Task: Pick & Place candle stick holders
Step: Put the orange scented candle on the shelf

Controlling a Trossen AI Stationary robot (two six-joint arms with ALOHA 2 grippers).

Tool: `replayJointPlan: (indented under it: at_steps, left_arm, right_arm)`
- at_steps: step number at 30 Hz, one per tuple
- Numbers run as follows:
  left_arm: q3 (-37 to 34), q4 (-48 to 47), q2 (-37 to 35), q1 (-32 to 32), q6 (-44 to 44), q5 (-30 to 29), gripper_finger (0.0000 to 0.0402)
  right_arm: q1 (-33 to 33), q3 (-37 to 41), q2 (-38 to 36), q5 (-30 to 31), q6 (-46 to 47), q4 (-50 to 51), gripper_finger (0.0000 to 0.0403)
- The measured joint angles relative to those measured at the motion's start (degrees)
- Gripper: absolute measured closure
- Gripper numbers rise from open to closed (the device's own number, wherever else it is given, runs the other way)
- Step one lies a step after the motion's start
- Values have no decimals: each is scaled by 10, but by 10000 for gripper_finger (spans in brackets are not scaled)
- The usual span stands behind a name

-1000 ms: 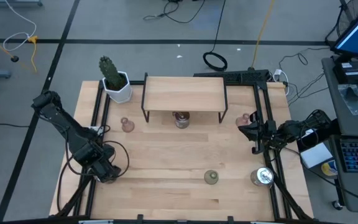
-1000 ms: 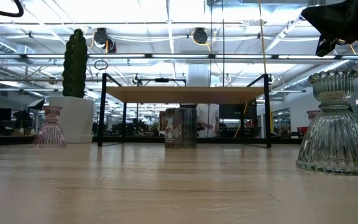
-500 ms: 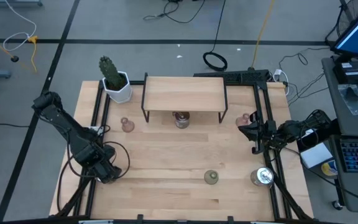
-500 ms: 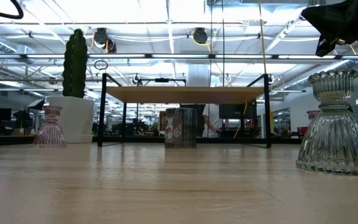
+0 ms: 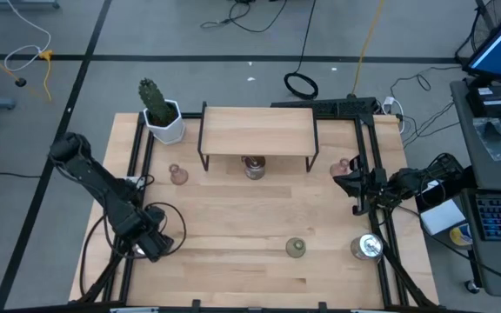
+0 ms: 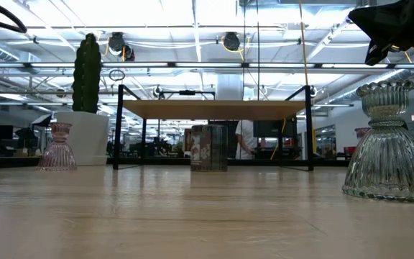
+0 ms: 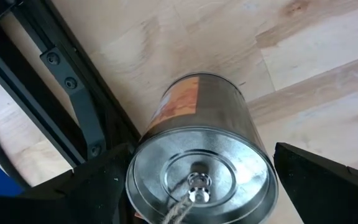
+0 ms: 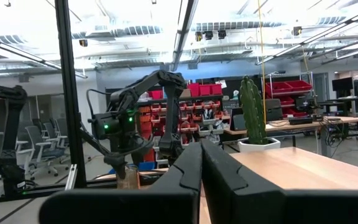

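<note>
My left gripper (image 5: 152,244) hangs open near the table's left edge, pointing down. In the left wrist view a silvery cylinder holder with an orange label (image 7: 201,155) stands upright on the table between its fingers (image 7: 98,186); I see no touch. The gripper hides this holder from above. A second silvery holder (image 5: 253,167) stands under the shelf and a third (image 5: 366,248) at the near right. Pinkish glass holders stand at the far left (image 5: 178,174) and far right (image 5: 342,166). An olive-green one (image 5: 296,249) stands near the front. My right gripper (image 8: 201,168) waits shut at the right edge.
A wooden shelf on black legs (image 5: 257,130) stands at the far middle, with a cactus in a white pot (image 5: 161,113) to its left. A black frame rail (image 7: 73,106) runs close beside the holder under my left gripper. Bare wood lies in the table's middle (image 5: 242,217).
My left gripper has sunk a little and gone slightly toward the near edge, still open. The right arm and the holders have kept still.
</note>
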State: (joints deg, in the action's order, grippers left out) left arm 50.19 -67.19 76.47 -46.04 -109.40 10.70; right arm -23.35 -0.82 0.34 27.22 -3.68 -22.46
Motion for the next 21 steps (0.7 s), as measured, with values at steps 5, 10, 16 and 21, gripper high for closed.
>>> replayJointPlan:
  at_steps: [5,10,16,21]
  left_arm:
    - [0,9,12,0,0,0,6]
    - [0,13,19,0,20,23,7]
    - [-2,13,19,-3,27,25,7]
    - [-34,53,19,-2,39,45,7]
  right_arm:
    - [0,0,0,0,0,0,403]
    - [0,0,0,0,0,0,403]
    - [0,0,0,0,0,0,403]
    - [0,0,0,0,0,0,403]
